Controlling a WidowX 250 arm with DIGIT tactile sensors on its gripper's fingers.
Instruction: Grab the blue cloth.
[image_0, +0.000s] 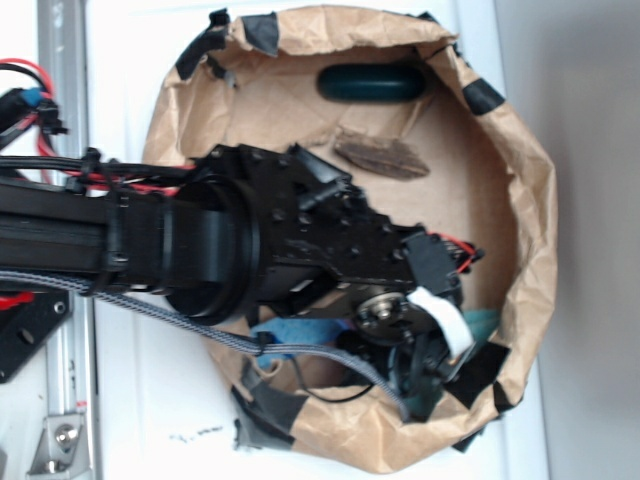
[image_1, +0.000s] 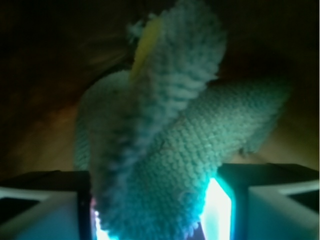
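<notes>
The blue cloth, fuzzy teal terry, fills the wrist view, bunched into upright folds between my two fingers. It lies between the left finger and the right finger. My gripper is closing on it. From the exterior view the gripper reaches down into the lower right of a brown paper basin. Only small teal bits of the cloth show past the fingers there.
A brighter blue sponge lies under the arm at the basin's lower left. A dark green oblong object and a brown ridged piece sit at the far side. The crumpled paper wall with black tape patches stands close to the gripper.
</notes>
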